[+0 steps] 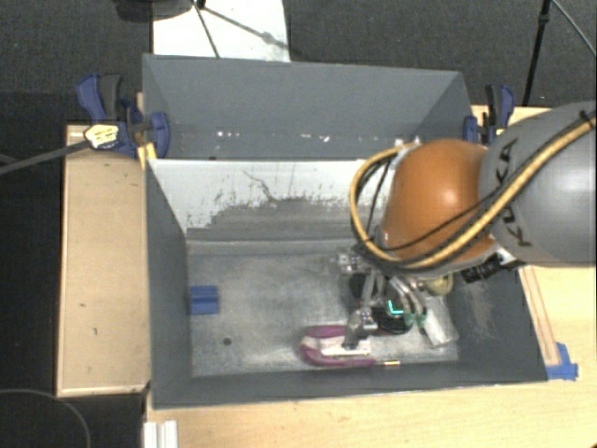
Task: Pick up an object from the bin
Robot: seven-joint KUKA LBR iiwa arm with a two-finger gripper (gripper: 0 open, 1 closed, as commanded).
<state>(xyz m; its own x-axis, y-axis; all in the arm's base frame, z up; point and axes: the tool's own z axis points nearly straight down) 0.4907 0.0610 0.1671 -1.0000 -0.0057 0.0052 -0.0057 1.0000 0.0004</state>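
Note:
My gripper (362, 327) hangs low near the bin's front wall, right of the middle, under the arm's orange cover. It is right above the right end of a purple and white elongated thing (328, 349) that lies flat on the floor along the front wall. Whether they touch is not visible. A white piece with a green part (431, 326) lies just to the right of the gripper, partly hidden by it. A tiny yellowish bit (392, 364) sits at the front wall next to the purple thing's right end.
A small blue block (203, 299) lies alone by the bin's left wall. The arm and its cables cover the right part of the bin.

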